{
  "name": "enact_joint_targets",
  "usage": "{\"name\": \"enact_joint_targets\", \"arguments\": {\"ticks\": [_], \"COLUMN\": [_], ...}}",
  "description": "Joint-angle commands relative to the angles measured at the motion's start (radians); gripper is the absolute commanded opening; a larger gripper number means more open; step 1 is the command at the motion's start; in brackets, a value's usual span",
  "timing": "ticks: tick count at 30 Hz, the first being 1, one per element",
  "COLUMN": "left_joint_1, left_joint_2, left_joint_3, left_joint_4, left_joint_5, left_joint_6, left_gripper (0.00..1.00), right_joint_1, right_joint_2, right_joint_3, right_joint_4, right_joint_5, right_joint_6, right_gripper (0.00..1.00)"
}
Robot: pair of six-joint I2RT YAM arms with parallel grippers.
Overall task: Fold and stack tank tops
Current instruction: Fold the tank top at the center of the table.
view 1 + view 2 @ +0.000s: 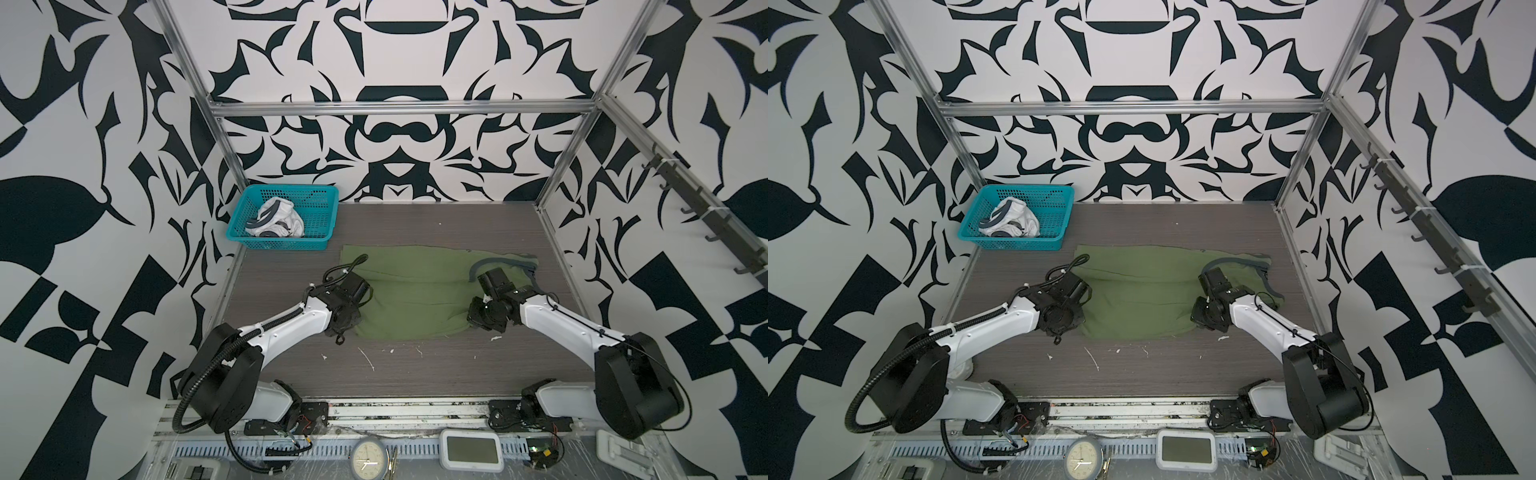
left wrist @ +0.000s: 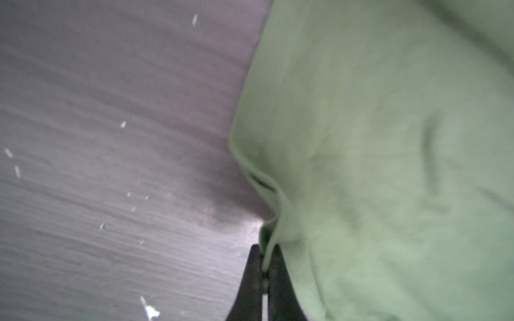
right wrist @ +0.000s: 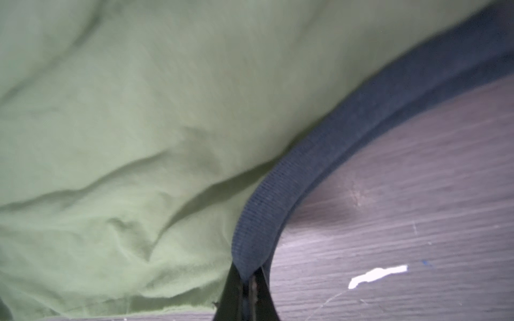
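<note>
The olive green tank top (image 1: pixel 419 291) (image 1: pixel 1142 291) lies spread across the middle of the table in both top views. Its dark grey-blue trim (image 1: pixel 500 262) faces the right side. The left gripper (image 2: pixel 265 250) is shut on a fold of the top's plain green edge (image 2: pixel 361 166), at the cloth's near left corner. The right gripper (image 3: pixel 251 271) is shut on the ribbed trim band (image 3: pixel 347 133) at the near right side. Both wrists (image 1: pixel 345 307) (image 1: pixel 490 311) hide the fingers from above. The white tank top (image 1: pixel 276 222) (image 1: pixel 1013 222) lies crumpled in the basket.
The teal mesh basket (image 1: pixel 322 216) stands at the back left corner of the grey wood-grain table (image 1: pixel 415 224). White scraps (image 1: pixel 368 359) dot the table in front of the green top. Aluminium posts frame the back corners. A clock (image 1: pixel 368 459) and a small display (image 1: pixel 471 451) sit at the front rail.
</note>
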Motion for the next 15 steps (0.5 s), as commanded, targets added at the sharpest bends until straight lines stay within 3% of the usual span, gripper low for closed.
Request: {"name": "enact_joint_targets", "arguments": {"ticks": [1,15], "left_joint_1": [0.037,0.222], "left_joint_2": [0.026,0.277], "left_joint_3": [0.06,0.261], "left_joint_4": [-0.011,0.097], "left_joint_5": [-0.032,0.053], "left_joint_6": [0.035,0.096], "left_gripper": [0.0,0.0], "right_joint_1": [0.005,-0.062], "right_joint_2": [0.021,0.311], "right_joint_3": [0.084,0.412], "right_joint_4": [-0.042,-0.083], "right_joint_5": [0.043,0.06], "right_joint_6": [-0.042,-0.168], "right_gripper": [0.0,0.01]}}
